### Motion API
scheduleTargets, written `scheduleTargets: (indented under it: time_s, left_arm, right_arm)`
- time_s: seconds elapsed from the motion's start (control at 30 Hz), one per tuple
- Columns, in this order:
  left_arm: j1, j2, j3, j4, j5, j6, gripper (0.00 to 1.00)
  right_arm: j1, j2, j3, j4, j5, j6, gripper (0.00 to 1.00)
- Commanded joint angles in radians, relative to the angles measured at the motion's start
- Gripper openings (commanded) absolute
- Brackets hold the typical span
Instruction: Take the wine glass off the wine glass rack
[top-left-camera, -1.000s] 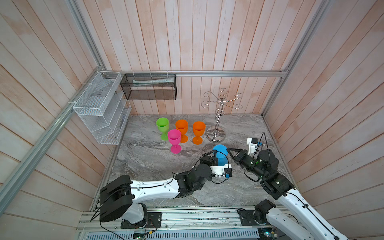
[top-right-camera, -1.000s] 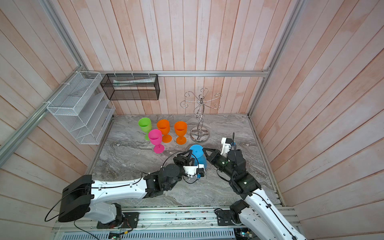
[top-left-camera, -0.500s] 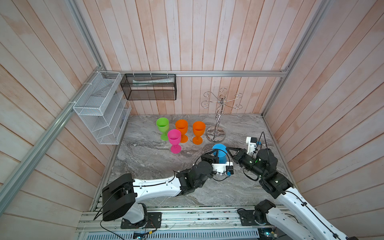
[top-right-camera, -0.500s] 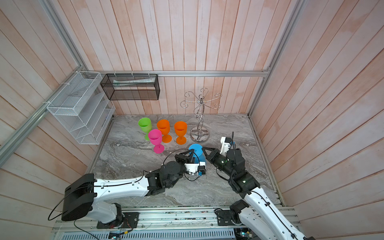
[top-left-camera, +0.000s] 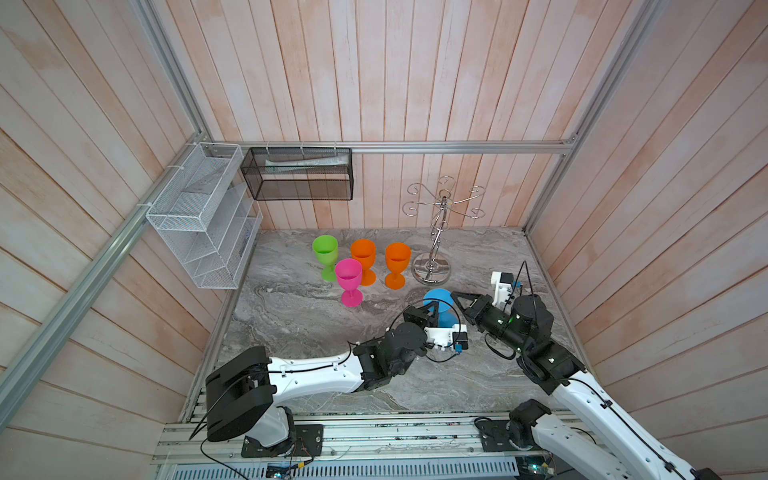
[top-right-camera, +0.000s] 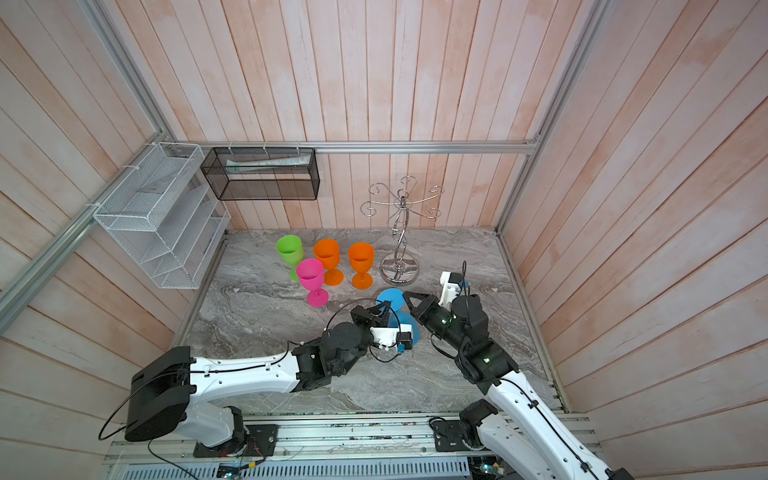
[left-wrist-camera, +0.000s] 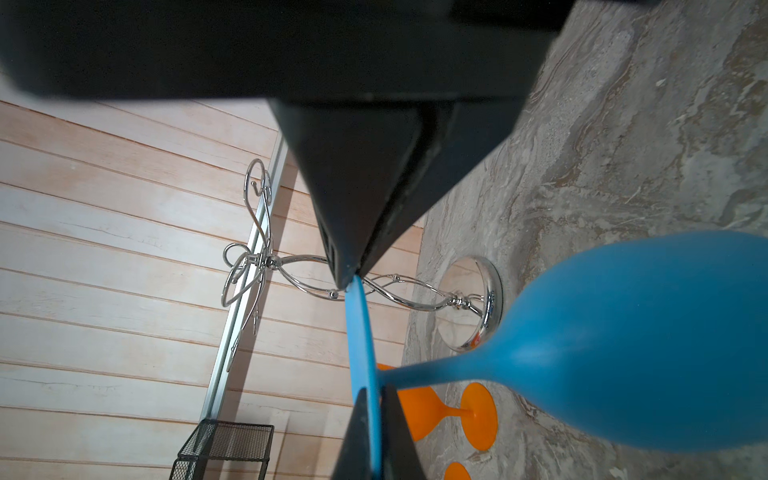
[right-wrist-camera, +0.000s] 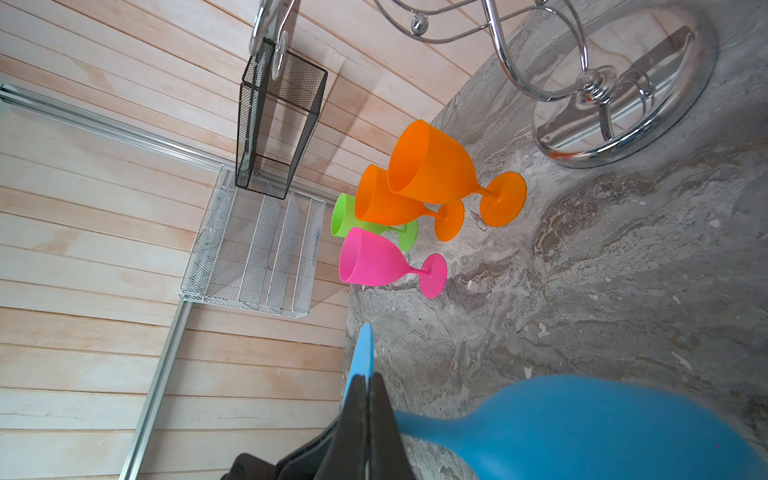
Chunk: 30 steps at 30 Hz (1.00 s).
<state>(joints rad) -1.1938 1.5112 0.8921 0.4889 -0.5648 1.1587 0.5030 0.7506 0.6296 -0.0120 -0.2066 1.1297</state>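
Where fingers pinch thin round foot — matte blue wine glass.

No legible writing in any view.

The one thing that seems to carry print is a pale flat packet lying in the black mesh basket on the far wall, left of centre. In both top views its markings are faint grey smudges, too small to read as letters or numbers.
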Motion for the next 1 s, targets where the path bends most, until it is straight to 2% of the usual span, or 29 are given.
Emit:
scheduleTargets:
  time_s: [0.0,0.03,0.07,0.3,0.47,0.57,0.73,0.87,0.97]
  left_arm:
    - [0.008,-0.032,-0.004,0.018,0.0,-0.043,0.0]
    - [0.008,-0.037,-0.006,0.014,-0.002,-0.05,0.0]
    - [0.008,-0.043,-0.009,0.008,-0.003,-0.058,0.0]
    - [0.008,-0.111,-0.009,-0.071,-0.013,-0.183,0.0]
    - [0.008,-0.18,-0.01,-0.18,-0.035,-0.336,0.0]
    - [0.018,-0.236,0.013,-0.303,-0.051,-0.494,0.0]
    - [0.059,-0.344,0.076,-0.54,-0.014,-0.793,0.0]
    - [0.135,-0.409,0.138,-0.726,0.057,-1.038,0.0]
    - [0.189,-0.464,0.149,-0.787,0.139,-1.171,0.0]
  right_arm:
    - [0.006,0.002,0.039,0.036,0.013,-0.021,0.0]
    - [0.005,0.004,0.04,0.043,0.01,-0.024,0.0]
    - [0.008,0.006,0.043,0.049,0.006,-0.029,0.05]
    - [0.006,-0.015,0.073,0.045,0.05,-0.096,0.45]
    - [0.008,-0.042,0.113,0.014,0.12,-0.193,0.58]
    - [0.008,-0.072,0.12,0.019,0.157,-0.256,0.6]
    - [0.007,-0.132,0.136,0.03,0.172,-0.392,0.59]
    - [0.008,-0.156,0.141,0.016,0.147,-0.49,0.55]
    - [0.007,-0.154,0.126,0.029,0.091,-0.519,0.54]
